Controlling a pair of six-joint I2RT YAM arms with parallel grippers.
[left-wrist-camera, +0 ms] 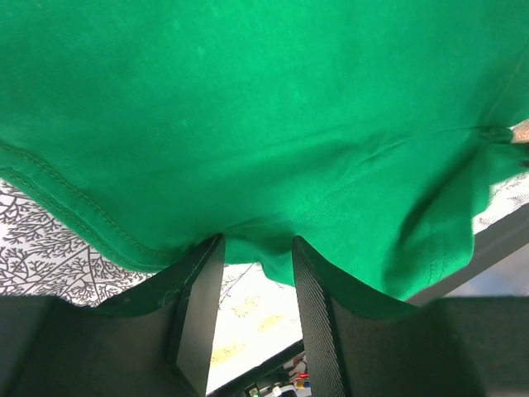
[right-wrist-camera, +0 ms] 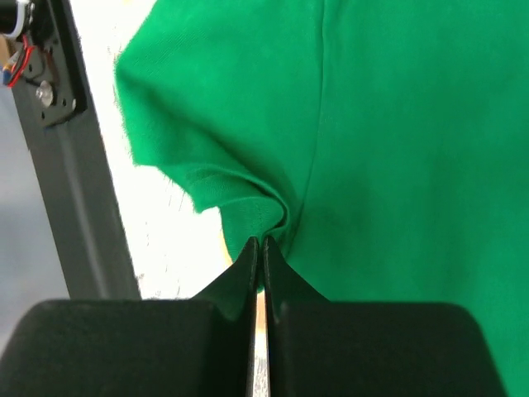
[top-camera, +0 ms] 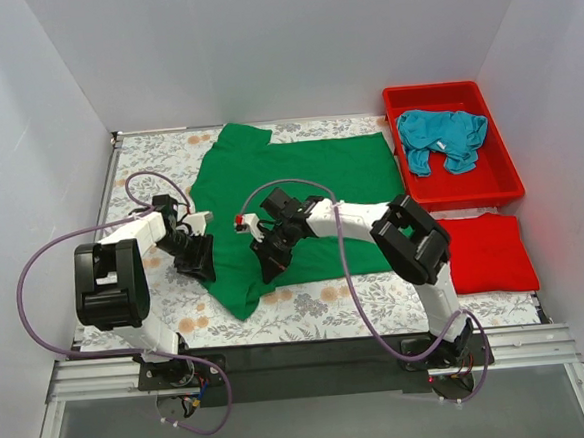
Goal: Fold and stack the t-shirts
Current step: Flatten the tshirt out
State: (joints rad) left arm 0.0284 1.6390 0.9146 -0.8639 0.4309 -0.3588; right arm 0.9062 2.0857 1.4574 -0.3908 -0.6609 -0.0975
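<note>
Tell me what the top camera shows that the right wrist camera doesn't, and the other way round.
Only the top view shows the whole layout: the teal t-shirt bunched in the red tub, a flat red cloth on the near side of the tub, the left gripper, and the floral table cover. Only the right wrist view shows the right gripper fully shut, pinching a puckered fold of fabric. Both views show the green t-shirt with the right gripper on it.

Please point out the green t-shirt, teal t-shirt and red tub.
green t-shirt (top-camera: 299, 178), top external view, flat middle.
teal t-shirt (top-camera: 445, 136), top external view, crumpled middle.
red tub (top-camera: 466, 198), top external view, near wall.
</note>
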